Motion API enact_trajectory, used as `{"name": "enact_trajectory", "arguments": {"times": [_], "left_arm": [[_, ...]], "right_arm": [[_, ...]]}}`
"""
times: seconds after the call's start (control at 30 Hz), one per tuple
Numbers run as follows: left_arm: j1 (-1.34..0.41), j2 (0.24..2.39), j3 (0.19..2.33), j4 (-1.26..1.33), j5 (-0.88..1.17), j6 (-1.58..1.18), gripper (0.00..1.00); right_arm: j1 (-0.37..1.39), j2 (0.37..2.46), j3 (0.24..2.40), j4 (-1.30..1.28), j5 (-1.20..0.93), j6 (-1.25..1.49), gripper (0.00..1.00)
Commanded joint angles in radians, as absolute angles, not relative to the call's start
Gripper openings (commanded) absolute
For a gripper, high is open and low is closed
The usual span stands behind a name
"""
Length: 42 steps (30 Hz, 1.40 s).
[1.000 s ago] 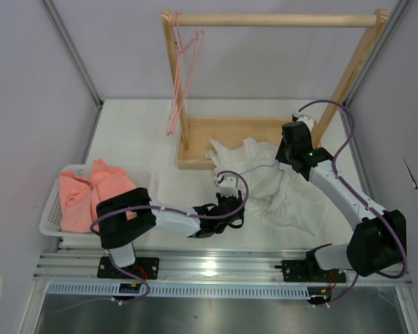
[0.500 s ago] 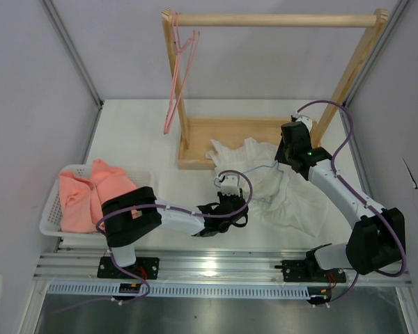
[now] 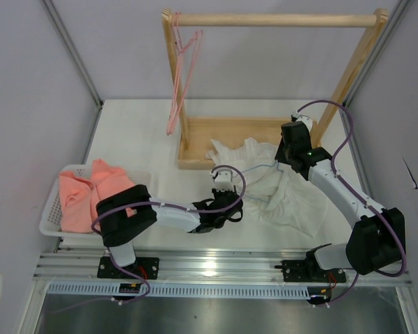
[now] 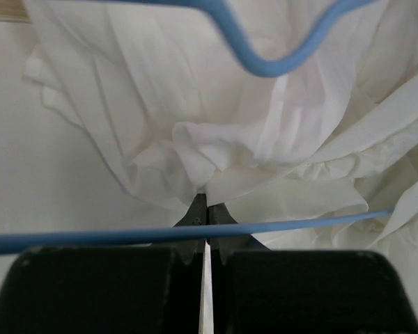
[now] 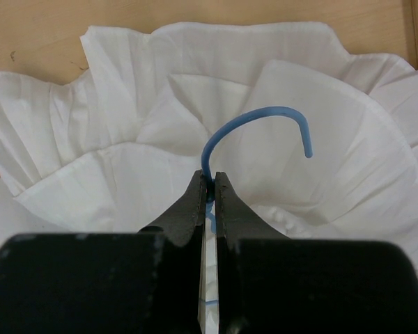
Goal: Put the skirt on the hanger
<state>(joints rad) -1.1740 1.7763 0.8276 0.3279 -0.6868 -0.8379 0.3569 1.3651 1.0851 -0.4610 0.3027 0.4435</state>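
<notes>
You are at the step of bringing the skirt (image 3: 292, 198) onto the hanger (image 4: 90, 239). The skirt lies crumpled on the white worktop (image 3: 139, 139), right of centre in the top view, and its far edge reaches the base of the wooden rack (image 3: 272, 21). The hanger is held up over the skirt.

Your right gripper (image 5: 209, 179) is pressed together on the hanger's neck, just below the hook. Your left gripper (image 4: 207, 203) is closed and seems to pinch a fold of the skirt, just beyond the hanger's lower bar.

I think the next move needs a slow pull of this fold around the bar while the right gripper holds the hanger steady. The thin fabric can slip out easily.

A pink hanger (image 3: 181, 69) hangs at the upper left, and a basket (image 3: 50, 209) with a pink cloth (image 3: 83, 195) stands at the left. Plain pale walls close in the worktop.
</notes>
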Motion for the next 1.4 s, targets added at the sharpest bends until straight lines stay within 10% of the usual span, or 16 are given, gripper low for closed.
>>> {"name": "enact_trajectory", "arguments": {"times": [0.0,0.47,1.37], "left_arm": [[-1.12,1.631,0.77,0.325,-0.673,-0.845,0.0],[-0.913,1.207,0.643,0.068,-0.43,-0.795,0.0],[-0.747,1.042,0.808,-0.221,-0.402,-0.716,0.0]], "right_arm": [[0.353,1.333,1.078,-0.39,0.336,0.424,0.0],[0.505,1.217,0.951,-0.183,0.537,0.293,0.0],[0.707,1.106,0.715,0.029,0.865,0.204,0.0]]}}
